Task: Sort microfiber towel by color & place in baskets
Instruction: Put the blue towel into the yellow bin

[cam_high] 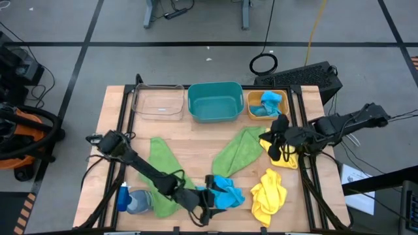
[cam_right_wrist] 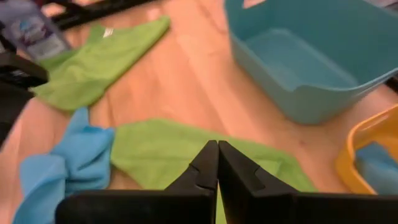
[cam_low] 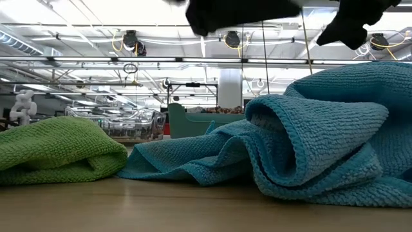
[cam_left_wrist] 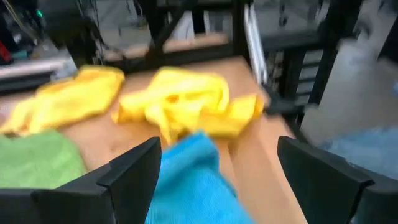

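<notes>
My left gripper (cam_high: 212, 190) is open near the table's near edge. Its fingers stand on either side of one end of a blue towel (cam_left_wrist: 189, 177). My right gripper (cam_right_wrist: 217, 148) is shut and hovers over the middle green towel (cam_right_wrist: 168, 152), beside a yellow towel (cam_high: 288, 157). Along the far edge stand a clear basket (cam_high: 158, 103), a teal basket (cam_high: 214, 102) and an orange basket (cam_high: 252, 108) with a blue towel (cam_high: 269, 103) inside. A second green towel (cam_high: 163, 171) and a second yellow towel (cam_high: 269, 194) lie on the table.
A spray bottle (cam_high: 130, 200) lies at the near left corner beside the left green towel. Dark frame rails run along the table's left and right sides. Bare wood (cam_high: 196, 140) shows between the two green towels and in front of the baskets.
</notes>
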Robot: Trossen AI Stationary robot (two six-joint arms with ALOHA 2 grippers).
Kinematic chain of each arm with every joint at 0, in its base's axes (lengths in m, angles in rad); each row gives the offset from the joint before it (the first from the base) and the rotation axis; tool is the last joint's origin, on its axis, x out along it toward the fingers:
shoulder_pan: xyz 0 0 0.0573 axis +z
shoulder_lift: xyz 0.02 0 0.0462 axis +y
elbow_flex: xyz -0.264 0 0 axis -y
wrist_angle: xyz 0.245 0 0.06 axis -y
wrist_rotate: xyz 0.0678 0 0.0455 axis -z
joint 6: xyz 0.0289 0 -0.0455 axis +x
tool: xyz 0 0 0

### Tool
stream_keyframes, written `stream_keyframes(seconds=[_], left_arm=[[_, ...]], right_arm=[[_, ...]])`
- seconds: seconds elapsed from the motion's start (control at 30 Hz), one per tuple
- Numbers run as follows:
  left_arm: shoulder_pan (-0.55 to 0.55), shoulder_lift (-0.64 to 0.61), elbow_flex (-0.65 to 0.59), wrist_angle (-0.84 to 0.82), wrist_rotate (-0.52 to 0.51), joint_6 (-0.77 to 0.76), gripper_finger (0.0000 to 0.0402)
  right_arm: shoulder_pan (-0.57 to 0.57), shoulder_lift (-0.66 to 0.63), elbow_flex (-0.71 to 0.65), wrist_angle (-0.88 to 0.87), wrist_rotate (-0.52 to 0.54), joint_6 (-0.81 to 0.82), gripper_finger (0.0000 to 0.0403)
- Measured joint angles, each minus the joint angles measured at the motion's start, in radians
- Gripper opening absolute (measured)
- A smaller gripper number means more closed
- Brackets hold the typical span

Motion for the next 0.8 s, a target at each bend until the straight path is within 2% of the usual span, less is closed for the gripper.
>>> stream_keyframes(seconds=[0.2,0.37,0.47,0.6,0.7,0.8], left_arm=[[0.034,0.070,0.090,-0.179,-0.001,-0.136,0.0326],[0.069,0.085,0.095,-0.268,-0.004,-0.230,0.0326],[0.088,0.094,0.095,-0.347,0.055,-0.291,0.0326],[0.120,0.134,0.094,-0.369,0.138,-0.336,0.0323],[0.142,0.158,0.095,-0.348,0.156,-0.362,0.0298],[0.156,0.171,0.096,-0.346,0.172,-0.361,0.0249]], right_arm=[[0.089,0.080,0.000,0.000,-0.001,0.071,0.0002],[0.149,0.143,0.000,0.000,-0.001,0.120,0.0002],[0.184,0.178,0.000,0.003,-0.001,0.140,0.0002],[0.236,0.217,0.000,0.049,0.000,0.142,0.0002],[0.294,0.241,0.000,0.115,-0.001,0.125,0.0002],[0.354,0.263,0.000,0.199,0.001,0.109,0.0002]])
